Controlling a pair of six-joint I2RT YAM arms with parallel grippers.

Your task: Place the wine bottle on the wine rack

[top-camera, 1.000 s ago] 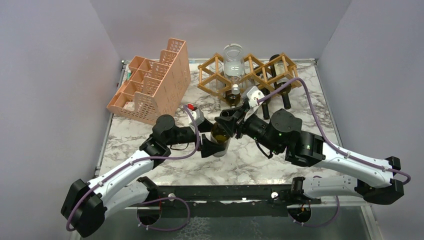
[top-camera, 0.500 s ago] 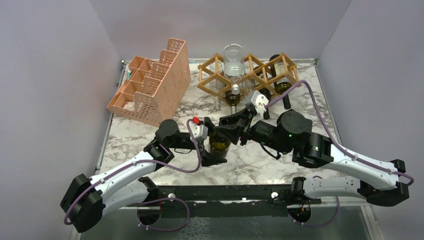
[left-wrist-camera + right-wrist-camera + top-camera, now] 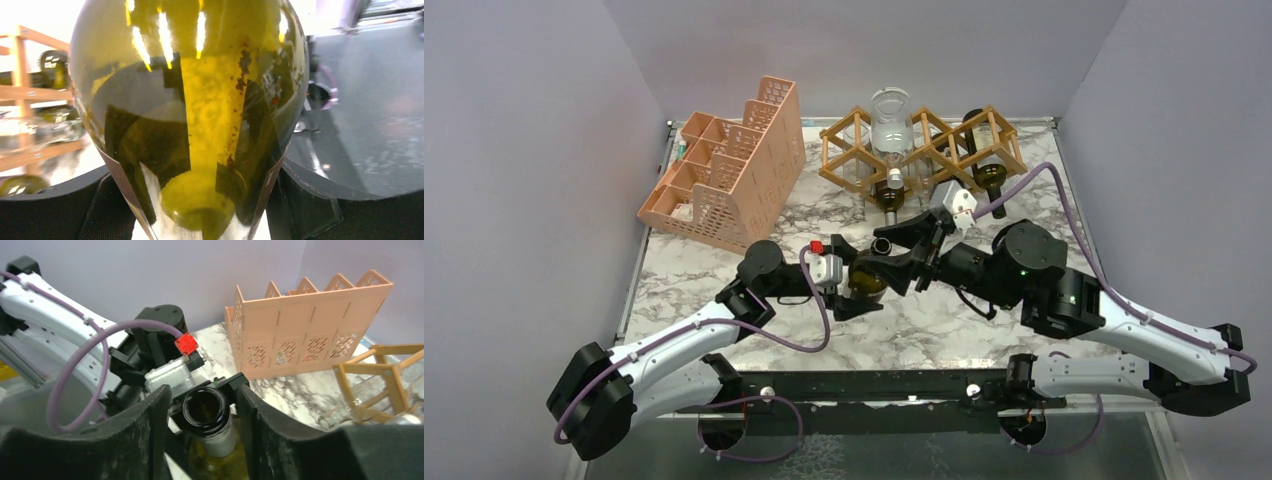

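Observation:
The green wine bottle stands up off the marble table at mid-front, neck pointing up toward the back. My left gripper is shut on its wide body; in the left wrist view the glass fills the frame, with black fingers pressed to both sides. My right gripper is open around the neck; its pads stand apart from the bottle's dark mouth with gaps on both sides. The golden-brown wine rack sits at the back centre, behind both grippers.
The rack holds a clear bottle and dark bottles. A pink perforated organizer stands at the back left, also visible in the right wrist view. Grey walls close the table on three sides.
The left gripper has closed on the bottle's body. The right gripper has opened off the neck and shifted slightly toward the front. The bottle has tipped more upright.

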